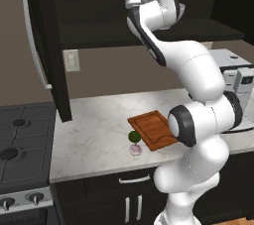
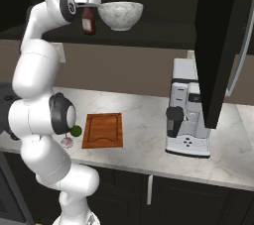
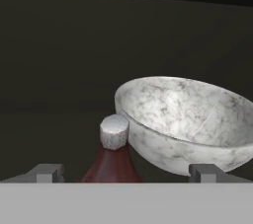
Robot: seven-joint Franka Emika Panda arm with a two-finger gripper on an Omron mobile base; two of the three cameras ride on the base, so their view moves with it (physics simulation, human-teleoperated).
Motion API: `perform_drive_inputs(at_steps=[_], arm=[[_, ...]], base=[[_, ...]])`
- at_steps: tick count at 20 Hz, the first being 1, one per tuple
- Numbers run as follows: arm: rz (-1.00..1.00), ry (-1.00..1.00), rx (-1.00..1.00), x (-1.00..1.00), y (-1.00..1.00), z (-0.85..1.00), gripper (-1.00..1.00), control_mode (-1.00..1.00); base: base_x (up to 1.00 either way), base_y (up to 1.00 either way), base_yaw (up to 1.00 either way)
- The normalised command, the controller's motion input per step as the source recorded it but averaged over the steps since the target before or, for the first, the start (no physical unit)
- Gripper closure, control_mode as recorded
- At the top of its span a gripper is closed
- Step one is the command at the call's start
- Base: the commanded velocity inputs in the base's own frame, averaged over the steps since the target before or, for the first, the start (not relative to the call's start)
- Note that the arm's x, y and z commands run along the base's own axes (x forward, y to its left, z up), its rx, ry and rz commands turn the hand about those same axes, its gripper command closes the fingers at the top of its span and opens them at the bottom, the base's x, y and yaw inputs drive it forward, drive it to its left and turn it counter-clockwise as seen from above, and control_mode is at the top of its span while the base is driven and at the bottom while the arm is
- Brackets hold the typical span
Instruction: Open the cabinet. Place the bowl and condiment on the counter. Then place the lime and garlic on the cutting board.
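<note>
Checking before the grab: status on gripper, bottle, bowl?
Gripper open, up in the open black wall cabinet. Small dark-red bottle with white cap between the fingertips, not gripped. White marbled bowl right beside the bottle, crowding one finger.

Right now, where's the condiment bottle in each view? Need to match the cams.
Left base view: no sign of it; the arm stands in front of the open cabinet.
Right base view: condiment bottle at upper left, in the cabinet, just left of the bowl, beside the gripper.
Hand view: bottom centre, white cap up, against the bowl's left side, between the open gripper's tips.
Shared landmark: the cutting board on the counter.
</note>
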Motion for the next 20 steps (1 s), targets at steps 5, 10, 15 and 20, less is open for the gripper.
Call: perform_drive_inputs(at_steps=[5,10,15,20], arm=[[0.0,0.0,-0.02,0.13,0.01,-0.03,-1.0,-1.0],[0.0,0.0,-0.03,0.09,0.0,-0.02,-1.0,-1.0],[0.0,0.0,-0.03,0.05,0.0,-0.01,-1.0,-1.0],[0.0,0.0,-0.02,0.02,0.0,-0.01,-1.0,-1.0]], base=[[0.0,0.0,0.0],[0.0,0.0,0.0],[0.0,0.0,0.0],[0.0,0.0,0.0]])
